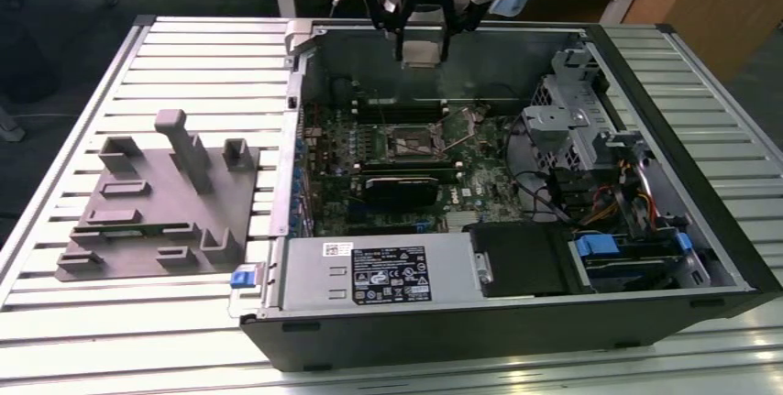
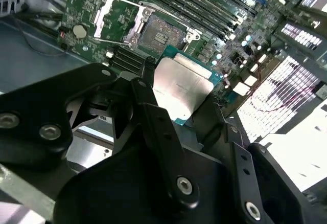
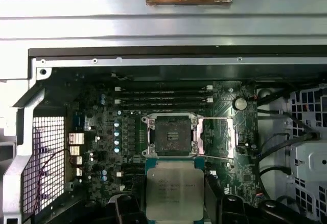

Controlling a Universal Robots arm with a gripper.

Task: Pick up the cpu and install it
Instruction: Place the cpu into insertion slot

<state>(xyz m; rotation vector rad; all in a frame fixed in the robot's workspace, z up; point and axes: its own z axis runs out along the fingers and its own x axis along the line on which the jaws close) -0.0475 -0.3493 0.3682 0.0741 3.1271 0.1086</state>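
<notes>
The end effector [image 1: 421,45] hangs above the far part of the open computer case [image 1: 490,326], its fingers [image 2: 153,116] clamped on the cpu [image 3: 174,191]. The exterior view shows the chip held well above the motherboard [image 1: 483,180]. Both wrist views add its silvery top and green edge, apart from the open socket [image 3: 171,137]. A grey fixture [image 1: 159,212] sits on the table [image 1: 183,56] at the exterior view's left.
</notes>
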